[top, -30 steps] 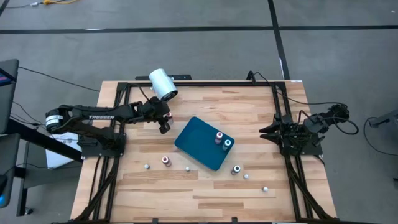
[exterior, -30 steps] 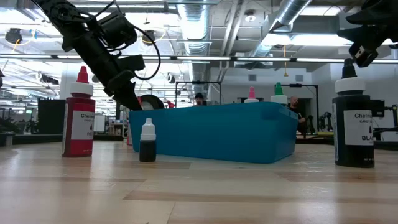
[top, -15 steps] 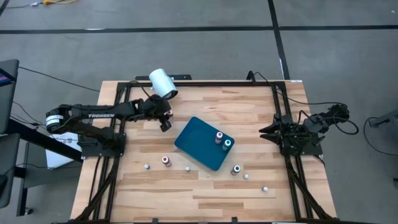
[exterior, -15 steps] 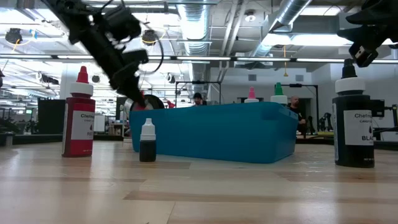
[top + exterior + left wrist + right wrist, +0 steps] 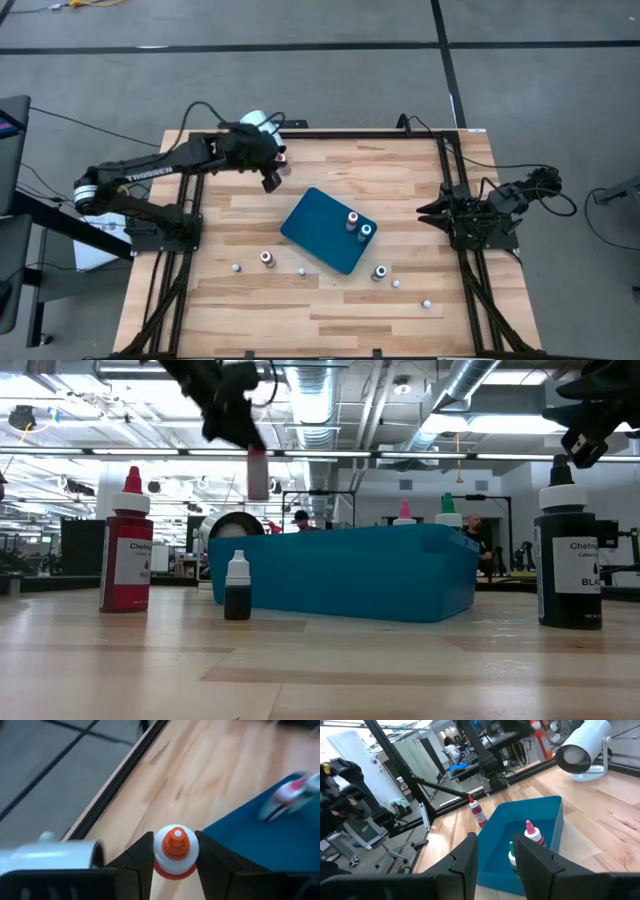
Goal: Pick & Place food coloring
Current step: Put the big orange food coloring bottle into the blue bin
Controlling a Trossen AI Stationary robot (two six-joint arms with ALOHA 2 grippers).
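Observation:
My left gripper (image 5: 280, 162) is raised above the table's far left part, beside the teal tray's (image 5: 318, 232) far corner, and is shut on a small red food coloring bottle (image 5: 175, 851) with an orange tip. In the low view that bottle (image 5: 257, 472) hangs high above the table. Two bottles stand in the tray, pink-topped (image 5: 352, 220) and teal-topped (image 5: 366, 231). A red bottle (image 5: 267, 258) and a black one (image 5: 380, 272) stand on the wood near the tray. My right gripper (image 5: 425, 210) waits open at the table's right side. My left gripper pinches the red bottle between its two fingers (image 5: 142, 857), one on each side of the bottle's upper body (image 5: 175, 867) just under the white collar. The fingers come from above, slanting down. The bottle is lifted clear of the table and hangs upright below them (image 5: 257, 485).
A big white cylinder (image 5: 258, 122) lies at the far left edge, partly under my left arm. Several tiny white-capped bottles (image 5: 236, 267) (image 5: 301, 270) (image 5: 396, 284) (image 5: 426, 302) dot the near half. Black frame rails (image 5: 190, 200) (image 5: 455, 250) run along both sides.
My left gripper has risen steeply and moved toward the far edge, carrying the red bottle from table level by the tray's far left corner up clear of the table. The right arm has kept still.

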